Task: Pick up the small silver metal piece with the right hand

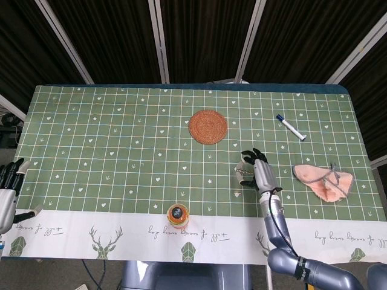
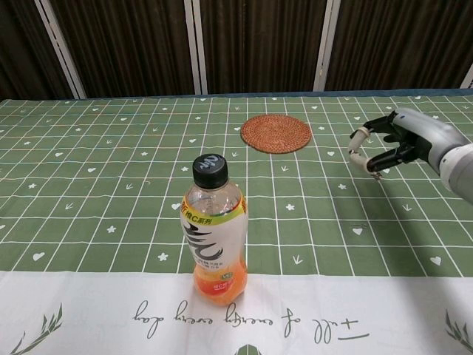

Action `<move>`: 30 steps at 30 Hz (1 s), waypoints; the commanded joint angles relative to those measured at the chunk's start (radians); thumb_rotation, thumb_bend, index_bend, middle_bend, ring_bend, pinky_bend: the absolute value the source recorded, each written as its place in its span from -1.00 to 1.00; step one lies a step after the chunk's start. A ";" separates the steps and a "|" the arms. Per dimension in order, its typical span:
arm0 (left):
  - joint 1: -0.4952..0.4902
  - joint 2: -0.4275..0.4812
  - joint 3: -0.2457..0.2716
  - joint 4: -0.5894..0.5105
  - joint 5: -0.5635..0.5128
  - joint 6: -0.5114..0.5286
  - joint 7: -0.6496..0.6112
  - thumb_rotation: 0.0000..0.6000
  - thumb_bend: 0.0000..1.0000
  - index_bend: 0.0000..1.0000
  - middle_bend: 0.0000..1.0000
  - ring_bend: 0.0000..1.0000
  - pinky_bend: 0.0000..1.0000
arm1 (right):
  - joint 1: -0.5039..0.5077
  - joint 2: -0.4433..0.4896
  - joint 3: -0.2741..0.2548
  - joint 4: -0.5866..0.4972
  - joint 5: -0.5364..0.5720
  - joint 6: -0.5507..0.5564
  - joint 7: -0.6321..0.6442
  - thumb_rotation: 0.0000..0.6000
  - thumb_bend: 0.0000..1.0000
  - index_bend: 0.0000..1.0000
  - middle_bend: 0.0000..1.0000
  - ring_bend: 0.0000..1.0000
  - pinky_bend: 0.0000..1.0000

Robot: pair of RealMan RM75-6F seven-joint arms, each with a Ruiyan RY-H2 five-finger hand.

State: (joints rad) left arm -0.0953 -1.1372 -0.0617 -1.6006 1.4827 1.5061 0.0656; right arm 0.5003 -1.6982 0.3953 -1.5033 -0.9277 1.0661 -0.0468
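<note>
While the right hand (image 2: 392, 144) is hanging above the green gridded worktop (image 1: 121, 151), its curved fingers (image 2: 360, 148) are pinching the small silver metal piece (image 2: 378, 174), which is dangling just below them. A round woven coaster (image 1: 207, 126), a smooth plastic bottle (image 2: 214, 233) and a pink fabric piece (image 1: 323, 181) are lying around. The left hand (image 1: 8, 187) is sitting off the edge, fingers spread, grasping nothing.

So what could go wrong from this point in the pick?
The right hand hangs above the green grid-patterned tablecloth, and its fingertips hold the small silver metal piece. A hold that slight could slip, and the piece would be hard to find on the busy cloth. The pink fabric piece with grey cord lies close beside the arm, so a sideways move might snag it.
</note>
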 commanded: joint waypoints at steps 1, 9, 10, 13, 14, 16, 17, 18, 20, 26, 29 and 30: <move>0.001 -0.001 0.000 0.002 0.002 0.002 -0.001 1.00 -0.97 -1.00 -1.00 -1.00 -1.00 | -0.022 0.021 0.062 -0.081 0.077 -0.010 0.089 1.00 -0.22 0.18 -0.62 -1.00 -0.92; 0.000 -0.005 0.000 0.005 0.005 0.004 0.006 1.00 -0.97 -1.00 -1.00 -1.00 -1.00 | -0.052 0.011 0.106 -0.163 0.153 -0.011 0.234 1.00 -0.21 0.20 -0.62 -1.00 -0.92; 0.000 -0.005 -0.001 0.005 0.006 0.006 0.006 1.00 -0.97 -1.00 -1.00 -1.00 -1.00 | -0.056 0.003 0.111 -0.168 0.158 -0.006 0.254 1.00 -0.21 0.20 -0.62 -1.00 -0.92; 0.002 -0.005 -0.001 0.005 0.009 0.012 0.003 1.00 -0.97 -1.00 -1.00 -1.00 -1.00 | -0.065 -0.015 0.110 -0.176 0.158 0.003 0.296 1.00 -0.21 0.20 -0.62 -1.00 -0.92; 0.002 -0.005 -0.001 0.005 0.010 0.013 0.002 1.00 -0.97 -1.00 -1.00 -1.00 -1.00 | -0.066 -0.020 0.107 -0.174 0.152 0.007 0.304 1.00 -0.21 0.20 -0.62 -1.00 -0.92; 0.003 -0.005 -0.001 0.006 0.012 0.015 0.001 1.00 -0.97 -1.00 -1.00 -1.00 -1.00 | -0.070 -0.029 0.101 -0.169 0.142 0.014 0.318 1.00 -0.21 0.20 -0.62 -1.00 -0.93; 0.003 -0.005 -0.001 0.006 0.012 0.016 0.000 1.00 -0.97 -1.00 -1.00 -1.00 -1.00 | -0.072 -0.033 0.099 -0.167 0.140 0.017 0.324 1.00 -0.21 0.20 -0.62 -1.00 -0.93; 0.003 -0.005 -0.001 0.006 0.013 0.016 0.000 1.00 -0.97 -1.00 -1.00 -1.00 -1.00 | -0.075 -0.039 0.096 -0.165 0.138 0.019 0.333 1.00 -0.21 0.20 -0.62 -1.00 -0.94; 0.003 -0.005 -0.001 0.007 0.014 0.017 0.000 1.00 -0.97 -1.00 -1.00 -1.00 -1.00 | -0.079 -0.046 0.092 -0.162 0.136 0.022 0.346 1.00 -0.21 0.20 -0.62 -1.00 -0.95; 0.003 -0.006 -0.001 0.008 0.016 0.019 0.001 1.00 -0.96 -1.00 -1.00 -1.00 -1.00 | -0.090 -0.066 0.076 -0.159 0.119 0.028 0.379 1.00 -0.21 0.21 -0.62 -1.00 -0.96; 0.004 -0.006 -0.002 0.008 0.015 0.019 0.002 1.00 -0.96 -1.00 -1.00 -1.00 -1.00 | -0.095 -0.080 0.069 -0.154 0.111 0.033 0.393 1.00 -0.20 0.21 -0.62 -1.00 -0.97; 0.004 -0.006 -0.002 0.008 0.015 0.020 0.002 1.00 -0.96 -1.00 -1.00 -1.00 -1.00 | -0.096 -0.084 0.066 -0.152 0.108 0.036 0.397 1.00 -0.20 0.21 -0.62 -1.00 -0.97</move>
State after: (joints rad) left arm -0.0918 -1.1431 -0.0634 -1.5926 1.4979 1.5258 0.0675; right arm 0.4057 -1.7791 0.4637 -1.6573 -0.8171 1.0994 0.3473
